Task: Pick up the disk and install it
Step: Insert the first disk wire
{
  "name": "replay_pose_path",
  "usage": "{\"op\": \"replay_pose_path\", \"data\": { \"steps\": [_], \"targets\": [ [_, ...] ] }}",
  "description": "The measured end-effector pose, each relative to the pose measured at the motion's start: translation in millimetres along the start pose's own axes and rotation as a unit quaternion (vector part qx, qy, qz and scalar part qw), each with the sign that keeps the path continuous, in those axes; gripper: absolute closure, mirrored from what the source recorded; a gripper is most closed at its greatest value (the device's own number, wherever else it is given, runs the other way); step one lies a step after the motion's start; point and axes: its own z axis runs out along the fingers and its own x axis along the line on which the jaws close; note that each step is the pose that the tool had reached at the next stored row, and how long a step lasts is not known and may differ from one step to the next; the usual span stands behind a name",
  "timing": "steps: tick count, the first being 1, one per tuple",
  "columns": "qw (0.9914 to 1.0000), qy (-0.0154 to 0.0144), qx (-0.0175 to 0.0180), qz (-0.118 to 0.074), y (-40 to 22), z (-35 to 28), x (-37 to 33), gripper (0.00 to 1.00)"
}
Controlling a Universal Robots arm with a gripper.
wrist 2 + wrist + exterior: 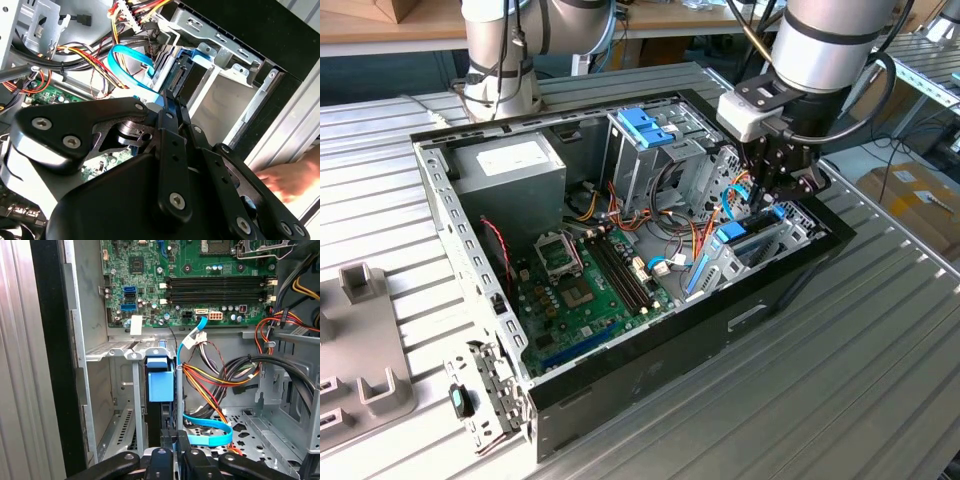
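The gripper point(772, 198) hangs over the open computer case point(650, 375), its jaws pinched together and its tips on the disk point(161, 382). The disk stands on edge in the metal bay point(107, 349), at the case's corner toward the exterior view's right. The power supply point(510, 192) has a white label point(510, 157), too small to read.

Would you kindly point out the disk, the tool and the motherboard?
disk point(161, 380), first wrist view, blue carrier end.
tool point(175, 440), first wrist view, midway between its fingertips.
motherboard point(582, 298), exterior view, green board middle.

Blue-framed disk point(161, 382) edgewise in grey bay point(112, 347)
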Motion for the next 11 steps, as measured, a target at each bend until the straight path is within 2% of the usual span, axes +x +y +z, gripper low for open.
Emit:
{"op": "replay_pose_path", "data": {
  "steps": [4,11],
  "targets": [
    [1.0,0.0,0.0,0.0,0.3,1.4,0.1,0.84],
    [1.0,-0.0007,0.0,0.0,1.6,7.6,0.0,0.84]
  ]
}}
